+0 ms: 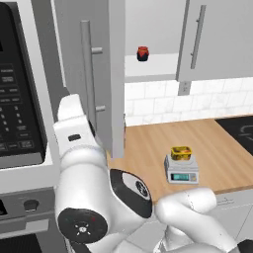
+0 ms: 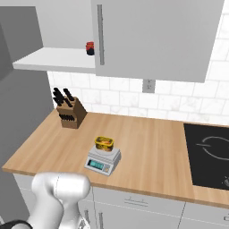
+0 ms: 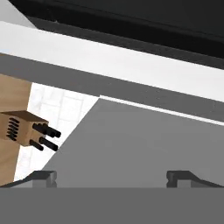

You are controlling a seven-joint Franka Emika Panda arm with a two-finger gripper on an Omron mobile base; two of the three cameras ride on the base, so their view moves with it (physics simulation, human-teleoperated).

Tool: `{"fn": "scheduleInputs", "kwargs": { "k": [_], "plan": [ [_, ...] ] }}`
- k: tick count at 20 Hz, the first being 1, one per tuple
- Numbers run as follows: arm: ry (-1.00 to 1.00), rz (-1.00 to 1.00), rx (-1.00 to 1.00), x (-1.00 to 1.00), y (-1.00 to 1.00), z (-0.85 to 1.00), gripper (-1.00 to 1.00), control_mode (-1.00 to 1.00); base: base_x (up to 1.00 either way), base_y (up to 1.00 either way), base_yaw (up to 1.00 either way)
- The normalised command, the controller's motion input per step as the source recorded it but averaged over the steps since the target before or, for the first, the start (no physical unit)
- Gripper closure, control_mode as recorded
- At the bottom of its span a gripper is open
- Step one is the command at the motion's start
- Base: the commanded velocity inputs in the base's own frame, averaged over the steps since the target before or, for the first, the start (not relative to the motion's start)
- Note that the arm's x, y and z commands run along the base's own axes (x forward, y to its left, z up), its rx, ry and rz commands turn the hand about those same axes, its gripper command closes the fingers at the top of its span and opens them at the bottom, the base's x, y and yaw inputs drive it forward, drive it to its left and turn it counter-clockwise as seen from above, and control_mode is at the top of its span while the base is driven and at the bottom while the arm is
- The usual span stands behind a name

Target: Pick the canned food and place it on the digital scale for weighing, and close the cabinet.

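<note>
The canned food (image 1: 181,152) (image 2: 103,142), a squat yellow tin with an orange-brown top, sits on the platform of the digital scale (image 1: 182,173) (image 2: 102,162) on the wooden counter. The cabinet's left door (image 1: 99,74) stands swung out, bar handle facing me, and the white inner shelf (image 1: 153,66) (image 2: 49,58) is exposed. The right door (image 1: 217,39) (image 2: 152,36) is shut. My gripper (image 3: 113,177) is open, fingertips wide apart with nothing between them, close in front of the door's flat grey panel (image 3: 144,144). My arm (image 1: 74,128) reaches up beside that door.
A small red jar (image 1: 143,53) (image 2: 90,48) stands on the cabinet shelf. A black microwave (image 1: 17,99) is at the left. A knife block (image 2: 71,112) (image 3: 19,127) stands at the counter's back left, and a black cooktop (image 2: 210,152) lies at the right.
</note>
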Motion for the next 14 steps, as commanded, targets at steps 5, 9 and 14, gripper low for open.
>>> {"fn": "scheduleInputs", "kwargs": {
  "k": [5, 9, 14],
  "plan": [
    [-0.05, 0.0, 0.06, 0.48, -0.99, 0.12, -1.0, -1.0, 0.0, 0.0, 0.0],
    [0.0, 0.0, 0.08, 0.99, -0.98, 0.0, -1.0, -1.0, 0.0, 0.0, 0.0],
    [0.0, 0.0, 0.1, 1.0, -0.72, 0.0, -1.0, -1.0, 0.0, 0.0, 0.0]
  ]
}}
